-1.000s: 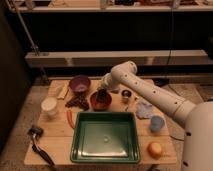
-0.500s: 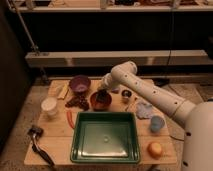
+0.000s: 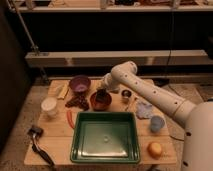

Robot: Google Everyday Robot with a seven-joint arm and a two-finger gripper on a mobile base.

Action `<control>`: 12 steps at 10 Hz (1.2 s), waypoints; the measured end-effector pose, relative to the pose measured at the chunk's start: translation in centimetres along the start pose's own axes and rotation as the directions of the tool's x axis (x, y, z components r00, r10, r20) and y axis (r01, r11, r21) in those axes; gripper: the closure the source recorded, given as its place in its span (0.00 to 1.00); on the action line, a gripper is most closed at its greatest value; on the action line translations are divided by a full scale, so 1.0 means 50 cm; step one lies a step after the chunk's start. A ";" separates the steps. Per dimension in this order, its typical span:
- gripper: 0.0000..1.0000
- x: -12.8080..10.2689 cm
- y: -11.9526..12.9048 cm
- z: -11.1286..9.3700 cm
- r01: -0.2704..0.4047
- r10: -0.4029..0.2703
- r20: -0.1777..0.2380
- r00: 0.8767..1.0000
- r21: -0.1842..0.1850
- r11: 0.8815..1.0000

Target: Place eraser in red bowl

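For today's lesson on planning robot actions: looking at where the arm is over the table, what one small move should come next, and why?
Probably a short, straight lowering of the hand toward the red bowl, then letting go. The hand hangs right over that bowl, which stands between the purple bowl and the green tray. The eraser itself cannot be made out at the hand, so this is a guess.

We see a white arm (image 3: 150, 90) made of thick, rounded tube sections, with a row of small dark dots, maybe holes or screws, running along its side. It widens into a bulky, smooth white body (image 3: 200, 132) at the right edge. At the far end, over the red bowl (image 3: 100, 101), sits the gripper (image 3: 102, 94), darker than the arm and too murky for us to describe further.
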 end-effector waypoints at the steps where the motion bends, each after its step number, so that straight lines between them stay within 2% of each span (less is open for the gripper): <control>1: 0.79 0.000 0.000 0.000 0.000 0.000 0.000 1.000 0.000 1.000; 3: 0.97 0.000 0.000 0.000 0.000 0.000 0.000 1.000 0.000 1.000; 4: 1.00 0.000 0.000 0.000 0.000 0.000 0.000 1.000 0.000 1.000; 5: 0.99 0.000 0.000 0.000 0.000 0.000 0.000 1.000 0.000 1.000; 12: 0.31 0.000 0.001 0.000 0.000 0.000 0.000 1.000 0.000 1.000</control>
